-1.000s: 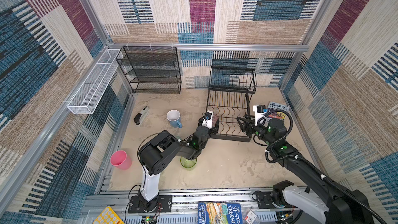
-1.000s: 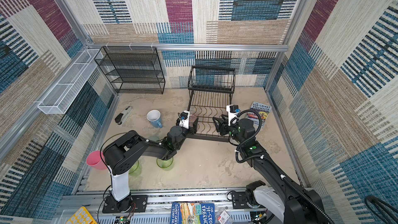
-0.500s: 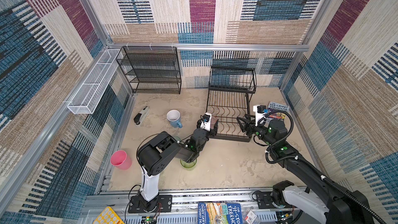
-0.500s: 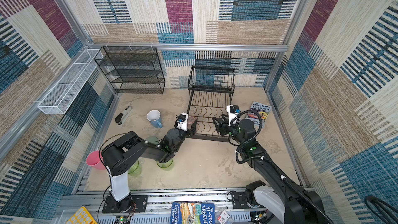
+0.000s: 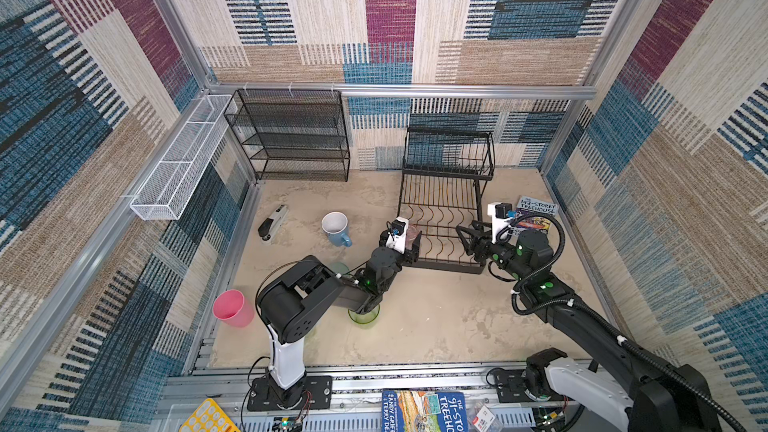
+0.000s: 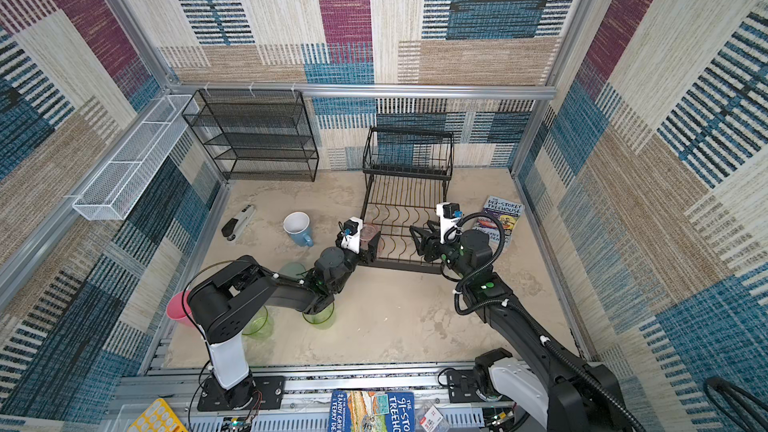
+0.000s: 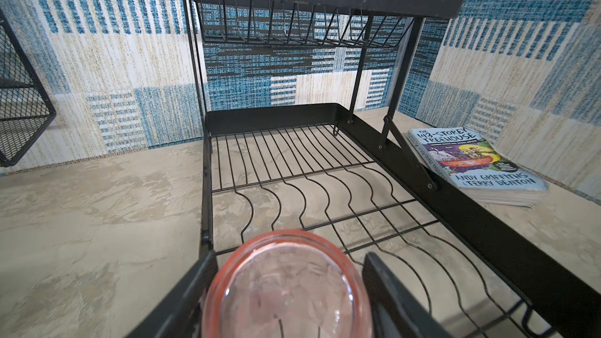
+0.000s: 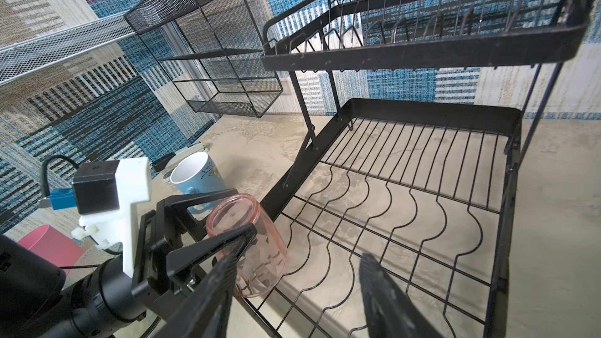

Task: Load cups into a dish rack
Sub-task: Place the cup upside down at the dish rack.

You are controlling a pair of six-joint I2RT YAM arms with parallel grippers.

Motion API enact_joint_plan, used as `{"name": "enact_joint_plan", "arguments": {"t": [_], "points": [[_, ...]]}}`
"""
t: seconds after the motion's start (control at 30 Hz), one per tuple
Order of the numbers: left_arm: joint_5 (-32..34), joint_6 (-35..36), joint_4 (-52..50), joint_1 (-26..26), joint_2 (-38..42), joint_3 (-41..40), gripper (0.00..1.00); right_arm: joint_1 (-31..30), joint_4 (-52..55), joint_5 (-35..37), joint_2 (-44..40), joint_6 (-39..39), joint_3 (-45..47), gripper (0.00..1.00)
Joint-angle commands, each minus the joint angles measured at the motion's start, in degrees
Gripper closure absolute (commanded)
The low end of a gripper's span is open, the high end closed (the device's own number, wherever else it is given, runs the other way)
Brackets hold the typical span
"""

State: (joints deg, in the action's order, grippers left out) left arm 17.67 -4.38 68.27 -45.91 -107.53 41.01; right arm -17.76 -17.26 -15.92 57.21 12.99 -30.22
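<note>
Clamping the peach cup (image 7: 286,287), the left jaws hold it tilted at the near left corner of the rack (image 7: 455,203); the right jaws stand wide, empty, over its right side.

Both arms black with white base columns: left arm (image 5: 291,305), right arm (image 5: 590,322). White camera brackets (image 5: 496,222) at wrists, blue plug (image 8: 60,198). Green joint lights (image 5: 544,285). Ribbed black cable hose (image 5: 562,238) on right arm. Black fingers (image 8: 383,294) on right gripper (image 8: 297,256).

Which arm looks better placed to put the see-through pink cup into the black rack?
The left. The left hand grips the pink cup right over the rack's front corner, so it only has to set it down. The right hand is open and empty.
</note>
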Motion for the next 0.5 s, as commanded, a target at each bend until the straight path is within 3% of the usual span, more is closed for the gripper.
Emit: {"name": "enact_joint_plan", "arguments": {"t": [0.0, 0.47], "points": [[-0.8, -0.6, -1.3, -0.1, 0.8, -0.4, 0.45, 0.0, -2.4, -0.7, -0.2, 0.5, 0.0, 0.37], [-1.4, -1.1, -5.3, 0.2, -1.7, 1.5, 0.42, 0.0, -2.2, -0.4, -0.1, 0.0, 0.3, 0.36]]}}
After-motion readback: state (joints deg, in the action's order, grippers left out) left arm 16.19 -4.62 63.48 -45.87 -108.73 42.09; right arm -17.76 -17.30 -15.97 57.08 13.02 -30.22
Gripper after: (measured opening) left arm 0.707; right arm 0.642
